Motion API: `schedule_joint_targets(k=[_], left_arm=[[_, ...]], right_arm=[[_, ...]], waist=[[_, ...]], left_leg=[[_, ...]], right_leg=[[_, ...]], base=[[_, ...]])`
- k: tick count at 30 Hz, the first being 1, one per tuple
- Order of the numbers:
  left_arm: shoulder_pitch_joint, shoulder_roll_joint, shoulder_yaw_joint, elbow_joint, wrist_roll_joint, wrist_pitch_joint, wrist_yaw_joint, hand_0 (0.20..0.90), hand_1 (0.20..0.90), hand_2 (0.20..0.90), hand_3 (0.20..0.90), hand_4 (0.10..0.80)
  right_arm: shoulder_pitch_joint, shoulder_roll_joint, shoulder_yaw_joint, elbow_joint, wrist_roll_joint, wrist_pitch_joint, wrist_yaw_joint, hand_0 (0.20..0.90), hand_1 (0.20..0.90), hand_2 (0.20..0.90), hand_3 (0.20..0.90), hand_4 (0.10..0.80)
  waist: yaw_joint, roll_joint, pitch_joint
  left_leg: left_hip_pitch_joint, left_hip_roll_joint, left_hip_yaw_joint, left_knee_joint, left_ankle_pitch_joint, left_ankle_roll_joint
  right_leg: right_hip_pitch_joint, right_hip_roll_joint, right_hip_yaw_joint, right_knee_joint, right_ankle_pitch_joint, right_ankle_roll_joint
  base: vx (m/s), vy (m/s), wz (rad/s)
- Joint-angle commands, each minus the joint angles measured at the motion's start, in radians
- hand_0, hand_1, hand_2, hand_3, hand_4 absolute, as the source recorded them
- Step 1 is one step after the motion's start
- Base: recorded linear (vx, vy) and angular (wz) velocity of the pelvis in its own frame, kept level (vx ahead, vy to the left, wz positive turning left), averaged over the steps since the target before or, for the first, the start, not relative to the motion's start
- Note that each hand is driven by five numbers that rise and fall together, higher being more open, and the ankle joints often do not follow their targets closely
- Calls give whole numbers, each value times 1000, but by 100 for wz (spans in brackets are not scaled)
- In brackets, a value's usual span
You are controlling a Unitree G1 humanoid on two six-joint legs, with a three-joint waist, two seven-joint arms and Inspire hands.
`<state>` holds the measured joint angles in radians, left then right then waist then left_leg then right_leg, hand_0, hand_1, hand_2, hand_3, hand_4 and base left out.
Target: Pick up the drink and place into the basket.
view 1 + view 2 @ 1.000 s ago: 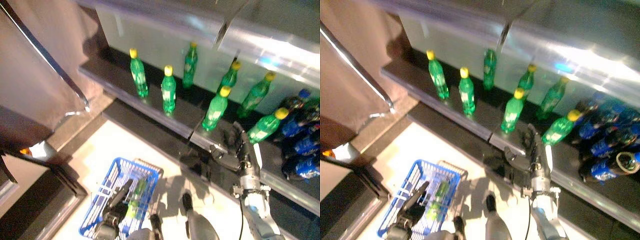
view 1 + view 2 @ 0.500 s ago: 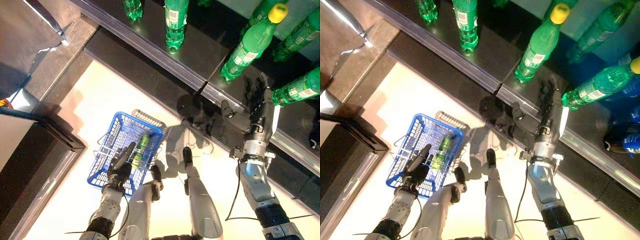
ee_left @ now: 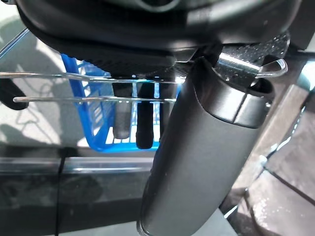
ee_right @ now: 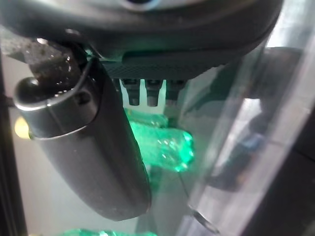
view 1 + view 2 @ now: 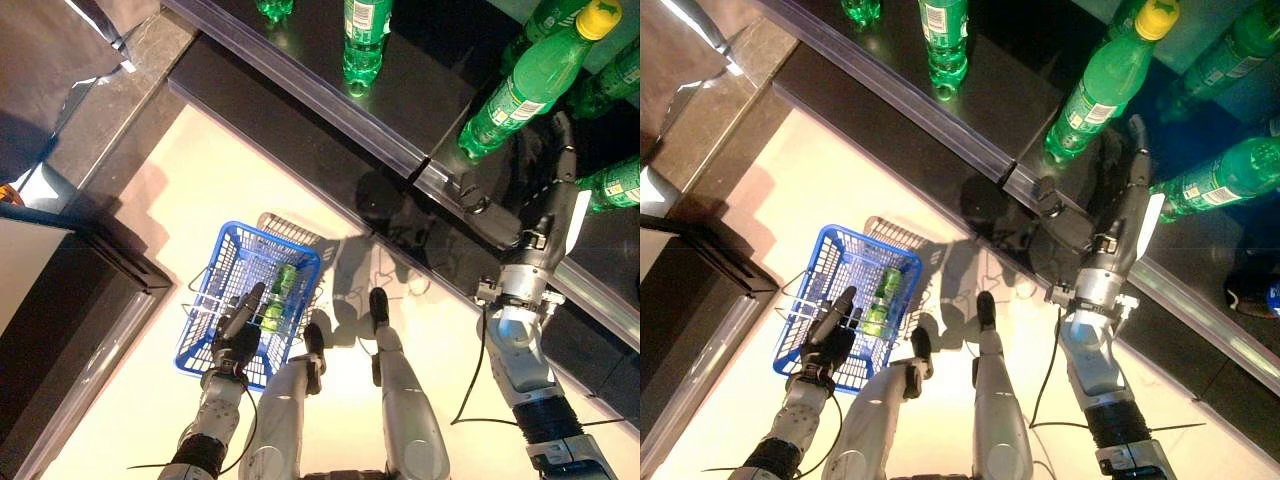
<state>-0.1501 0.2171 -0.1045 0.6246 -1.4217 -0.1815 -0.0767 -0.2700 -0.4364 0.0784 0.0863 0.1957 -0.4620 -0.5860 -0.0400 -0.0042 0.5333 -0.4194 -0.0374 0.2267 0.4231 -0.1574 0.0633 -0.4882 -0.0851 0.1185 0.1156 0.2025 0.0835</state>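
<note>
Pale floor below a dark shelf (image 5: 400, 95) of green bottles; blue basket (image 5: 215, 300) hangs above the floor with one green drink (image 5: 278, 296) lying inside. Left hand (image 5: 237, 335) over the basket's near edge, fingers closed, holding its wire handles. Right hand (image 5: 557, 175) reaches onto the shelf, fingers extended and empty, between a standing bottle (image 5: 525, 85) and a tilted bottle (image 5: 1225, 175).
</note>
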Motion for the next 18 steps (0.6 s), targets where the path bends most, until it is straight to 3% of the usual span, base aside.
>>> schedule_joint_targets(k=[1, 8, 18], left_arm=[[58, 79, 79, -205, 9, -50, -87, 300, 300, 300, 200, 100], [70, 90, 84, -194, 16, -28, -80, 300, 300, 300, 200, 100], [63, 125, 87, -170, 19, 17, -66, 300, 300, 300, 200, 100]], right_arm=[[-51, -57, -88, -179, -4, -127, -17, 900, 900, 900, 900, 800], [-48, -33, -109, -142, 55, -129, -27, 900, 900, 900, 900, 800], [-112, -71, -101, -86, 79, -38, -30, 900, 900, 900, 900, 800]], waist=[[7, 19, -13], [19, 21, -13], [44, 18, -13]], left_leg=[[-19, -36, -135, 6, 3, -11], [-6, -41, -142, 15, 0, -11], [2, -40, -148, 52, -15, -16]], right_leg=[[97, 55, -104, 85, -182, -14], [127, 50, -115, 85, -186, -12], [165, 46, -146, 96, -202, -15]], base=[[44, -18, 0], [56, -21, 1], [66, -30, 4]])
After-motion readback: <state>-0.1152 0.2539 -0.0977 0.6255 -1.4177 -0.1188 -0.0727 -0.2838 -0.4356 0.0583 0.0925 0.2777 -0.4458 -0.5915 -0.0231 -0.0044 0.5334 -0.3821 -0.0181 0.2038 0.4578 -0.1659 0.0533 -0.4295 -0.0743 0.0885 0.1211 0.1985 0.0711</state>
